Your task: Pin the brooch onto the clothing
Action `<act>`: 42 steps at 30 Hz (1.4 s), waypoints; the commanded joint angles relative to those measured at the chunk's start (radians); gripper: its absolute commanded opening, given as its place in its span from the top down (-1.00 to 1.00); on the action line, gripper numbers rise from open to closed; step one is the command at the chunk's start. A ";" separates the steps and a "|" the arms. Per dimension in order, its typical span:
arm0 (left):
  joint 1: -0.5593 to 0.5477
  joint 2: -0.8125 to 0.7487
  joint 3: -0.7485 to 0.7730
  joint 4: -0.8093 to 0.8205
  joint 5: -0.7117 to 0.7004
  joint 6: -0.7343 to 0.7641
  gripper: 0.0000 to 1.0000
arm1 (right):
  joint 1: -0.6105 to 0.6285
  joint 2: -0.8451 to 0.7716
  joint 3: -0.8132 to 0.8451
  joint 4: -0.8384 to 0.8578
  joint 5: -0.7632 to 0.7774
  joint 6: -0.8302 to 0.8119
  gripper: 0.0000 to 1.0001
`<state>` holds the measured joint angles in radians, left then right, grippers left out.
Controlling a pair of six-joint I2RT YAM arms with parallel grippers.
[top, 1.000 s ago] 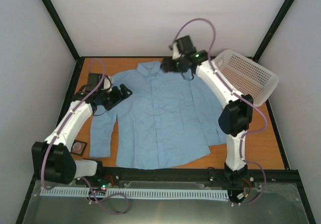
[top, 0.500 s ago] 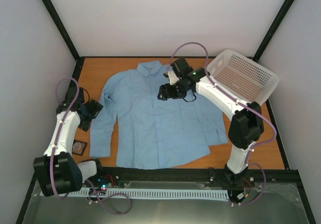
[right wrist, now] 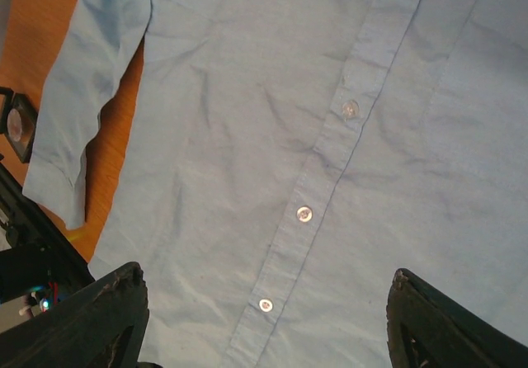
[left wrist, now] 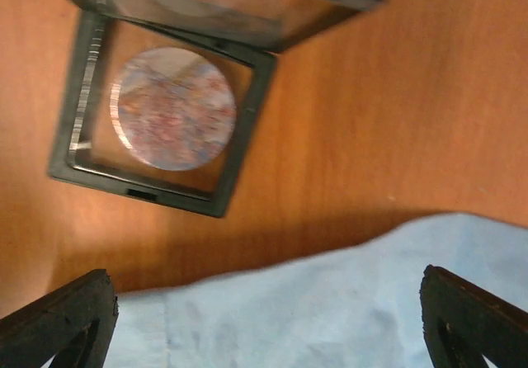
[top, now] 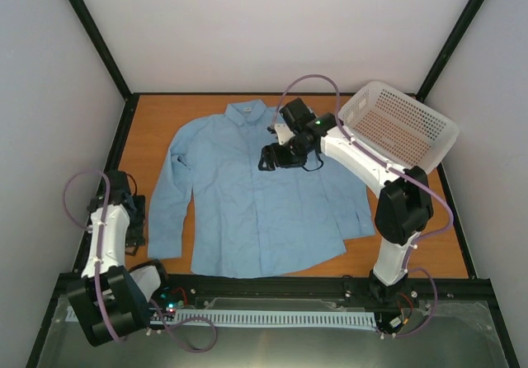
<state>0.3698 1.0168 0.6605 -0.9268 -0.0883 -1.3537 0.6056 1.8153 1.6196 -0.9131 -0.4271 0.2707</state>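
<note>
Evidently poised to pick, the left gripper (left wrist: pixel 264 323) hangs fully open and empty over the brooch (left wrist: pixel 173 109) in its black tray (left wrist: pixel 140 189) by the left edge of the table (top: pixel 429 236), while the right gripper (right wrist: pixel 264 323), wide open and empty, hovers above the placket (right wrist: pixel 330 162) of the flat-spread shirt (top: pixel 264 211).

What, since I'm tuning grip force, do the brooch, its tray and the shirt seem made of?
Brooch: rigid round disc, mottled reddish-blue face with a faint sheen; perhaps enamel or printed metal, unclear. Tray: hard black frame with glossy highlights, likely plastic. Shirt: matte light blue woven cloth, softly creased, with pearly buttons.
</note>
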 commanded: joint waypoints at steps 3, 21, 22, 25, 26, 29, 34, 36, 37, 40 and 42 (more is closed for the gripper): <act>0.045 -0.001 0.003 -0.105 -0.133 -0.106 -0.95 | 0.011 0.022 -0.010 -0.033 -0.011 0.002 -0.54; 0.156 0.154 0.069 -0.019 -0.151 0.232 -0.92 | 0.020 0.013 0.007 -0.053 0.011 -0.008 -0.54; 0.158 0.144 0.063 0.004 -0.148 0.259 -0.90 | 0.020 0.010 0.006 -0.054 0.011 -0.009 -0.54; 0.170 0.131 0.047 0.039 -0.118 0.287 -0.74 | 0.020 0.000 -0.003 -0.048 0.017 -0.014 -0.55; 0.176 0.139 0.041 0.043 -0.110 0.286 -0.69 | 0.020 -0.002 -0.004 -0.048 0.019 -0.016 -0.55; 0.197 0.161 0.035 0.055 -0.097 0.289 -0.70 | 0.020 -0.007 -0.008 -0.049 0.023 -0.019 -0.55; 0.226 0.193 0.014 0.089 -0.061 0.305 -0.71 | 0.020 -0.009 -0.016 -0.044 0.022 -0.020 -0.55; 0.228 0.201 0.006 0.091 -0.054 0.303 -0.71 | 0.020 -0.010 -0.017 -0.044 0.024 -0.021 -0.55; 0.228 0.205 0.002 0.087 -0.056 0.299 -0.71 | 0.019 -0.010 -0.017 -0.043 0.024 -0.021 -0.55; 0.241 0.210 -0.012 0.084 -0.042 0.294 -0.72 | 0.020 -0.007 -0.020 -0.040 0.024 -0.021 -0.55; 0.255 0.216 -0.017 0.081 -0.031 0.295 -0.72 | 0.019 -0.006 -0.027 -0.036 0.022 -0.022 -0.55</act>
<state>0.5987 1.2224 0.6529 -0.8528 -0.1448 -1.0725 0.6186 1.8259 1.6123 -0.9527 -0.4068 0.2584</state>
